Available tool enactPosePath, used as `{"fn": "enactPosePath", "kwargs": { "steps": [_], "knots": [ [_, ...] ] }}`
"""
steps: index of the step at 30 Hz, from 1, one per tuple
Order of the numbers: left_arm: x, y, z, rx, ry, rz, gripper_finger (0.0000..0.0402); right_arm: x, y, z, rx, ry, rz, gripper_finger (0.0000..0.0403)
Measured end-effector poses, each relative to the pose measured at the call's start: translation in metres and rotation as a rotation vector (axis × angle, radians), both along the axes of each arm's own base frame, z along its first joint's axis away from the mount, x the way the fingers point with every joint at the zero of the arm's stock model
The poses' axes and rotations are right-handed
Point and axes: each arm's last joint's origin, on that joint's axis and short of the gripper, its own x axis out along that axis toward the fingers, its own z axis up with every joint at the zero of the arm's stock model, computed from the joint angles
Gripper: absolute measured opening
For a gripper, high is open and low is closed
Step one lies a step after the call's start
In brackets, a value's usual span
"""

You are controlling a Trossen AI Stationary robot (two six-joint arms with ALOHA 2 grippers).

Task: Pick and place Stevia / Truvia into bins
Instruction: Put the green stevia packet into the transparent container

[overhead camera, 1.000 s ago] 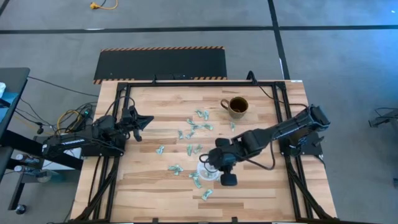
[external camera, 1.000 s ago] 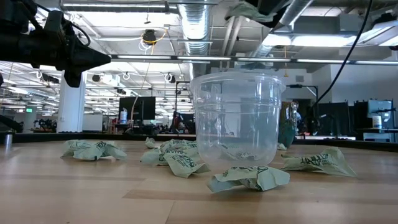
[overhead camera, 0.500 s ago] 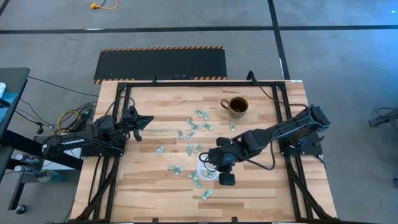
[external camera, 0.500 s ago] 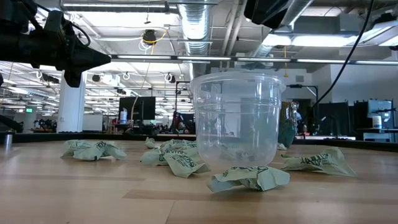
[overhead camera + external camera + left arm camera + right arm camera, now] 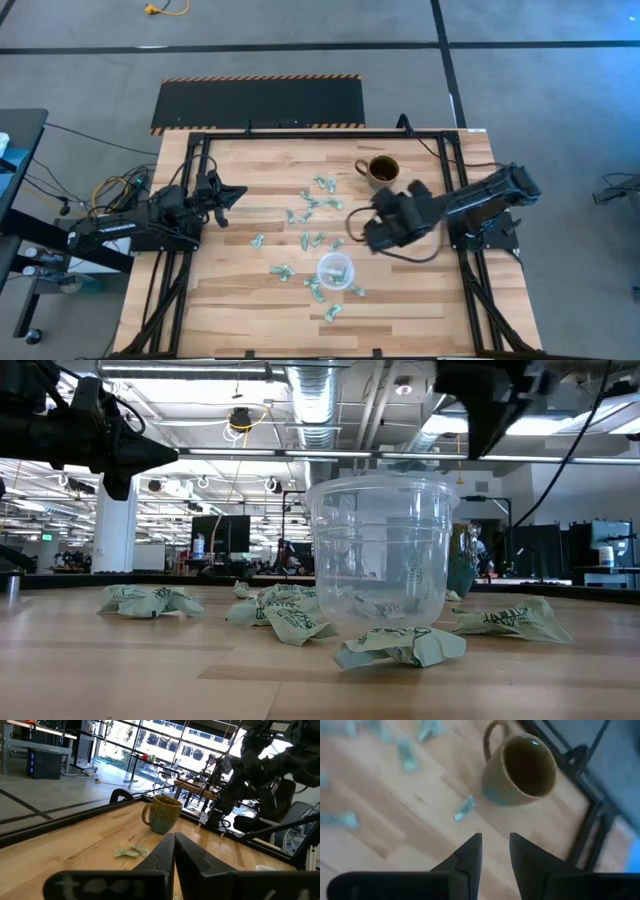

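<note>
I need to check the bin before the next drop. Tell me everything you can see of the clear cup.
The clear cup is a small round see-through plastic tub with a whitish rolled rim and faint rings on its wall. It stands upright, mouth up, on the wooden table, front of centre. A few pale green sachets show inside at the bottom. More sachets lie around its base; one at the front looks to touch it. No hand touches it.
</note>
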Motion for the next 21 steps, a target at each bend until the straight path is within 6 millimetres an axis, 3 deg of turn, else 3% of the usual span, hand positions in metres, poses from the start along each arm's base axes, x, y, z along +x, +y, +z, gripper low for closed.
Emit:
{"fn": "enactPosePath", "kwargs": {
  "steps": [6, 11, 14, 21],
  "knots": [
    [0.000, 0.000, 0.000, 0.000, 0.000, 0.000, 0.0000, -0.039, -0.003, -0.030, 0.182, -0.353, -0.061, 0.0093],
    [0.000, 0.000, 0.000, -0.001, 0.004, -0.002, 0.0000, -0.056, -0.009, -0.062, 0.265, -0.546, -0.163, 0.0093],
    [0.000, 0.000, 0.000, -0.001, 0.005, -0.003, 0.0000, -0.057, -0.016, -0.080, 0.257, -0.574, -0.260, 0.0093],
    [0.000, 0.000, 0.000, -0.001, 0.005, -0.003, 0.0000, -0.032, -0.028, -0.108, 0.194, -0.553, -0.310, 0.0093]
  ]
}}
